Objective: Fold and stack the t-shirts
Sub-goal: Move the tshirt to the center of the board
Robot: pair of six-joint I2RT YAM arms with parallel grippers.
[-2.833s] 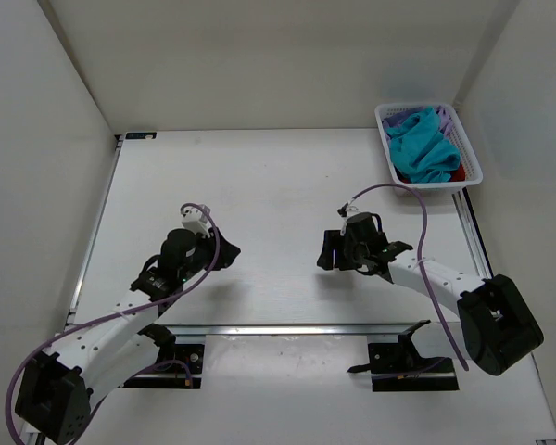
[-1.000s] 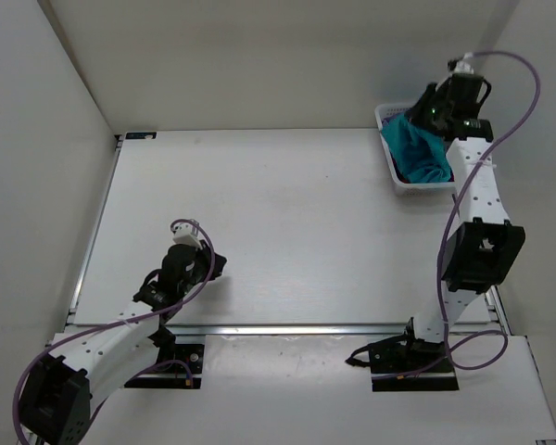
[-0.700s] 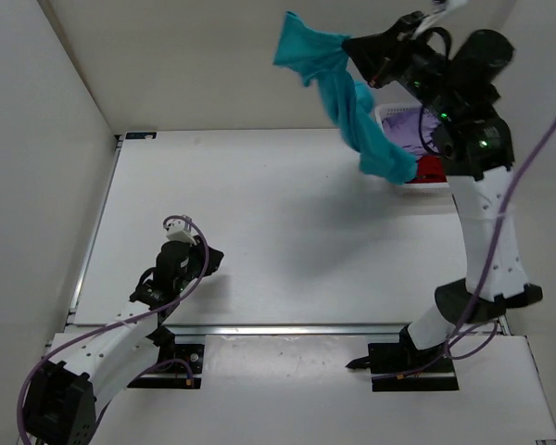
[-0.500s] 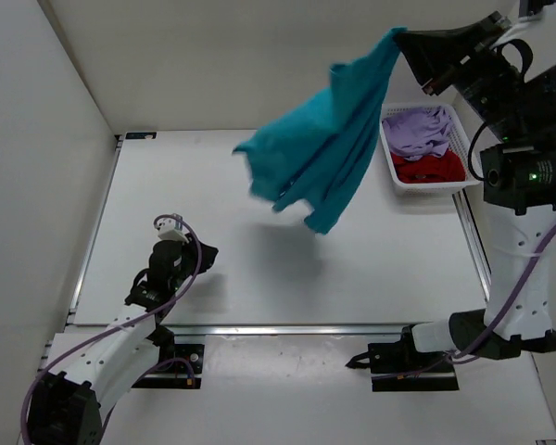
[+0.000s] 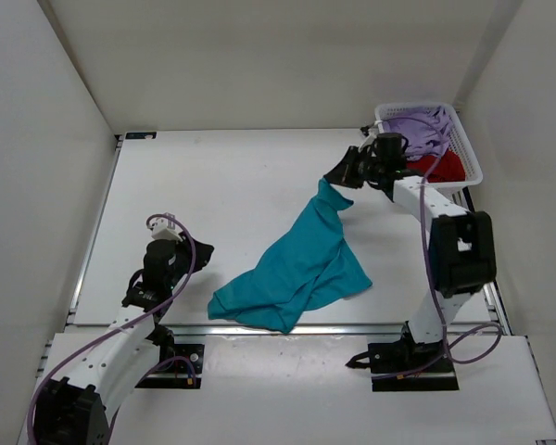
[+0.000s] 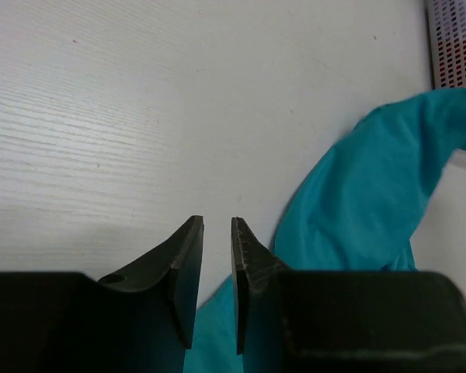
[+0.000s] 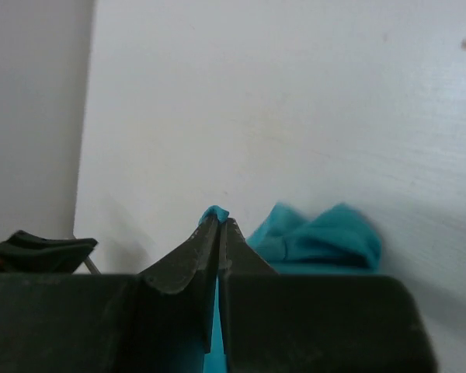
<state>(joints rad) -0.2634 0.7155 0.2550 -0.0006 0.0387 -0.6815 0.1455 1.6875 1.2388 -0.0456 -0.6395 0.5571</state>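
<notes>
The teal t-shirt (image 5: 296,264) lies crumpled on the table's middle front, one end pulled up toward the basket. My right gripper (image 5: 334,178) is shut on that raised end, and a bit of teal cloth (image 7: 215,211) pokes out above its tips (image 7: 218,221). The lavender t-shirt (image 5: 415,126) and the dark red t-shirt (image 5: 442,167) lie in the white mesh basket (image 5: 473,159). My left gripper (image 5: 204,248) hovers just left of the teal shirt's near edge. Its jaws (image 6: 217,225) stand a little open, with nothing between them, and teal cloth (image 6: 373,186) lies to their right.
The basket stands at the table's back right corner, and its mesh wall (image 6: 454,47) shows in the left wrist view. White walls close in the table on the left, back and right. A metal rail (image 5: 296,328) runs along the near edge.
The right arm lifted the teal shirt out of the basket, swung it through the air and brought it down onto the table. The left gripper drew back left and its jaws closed slightly.
</notes>
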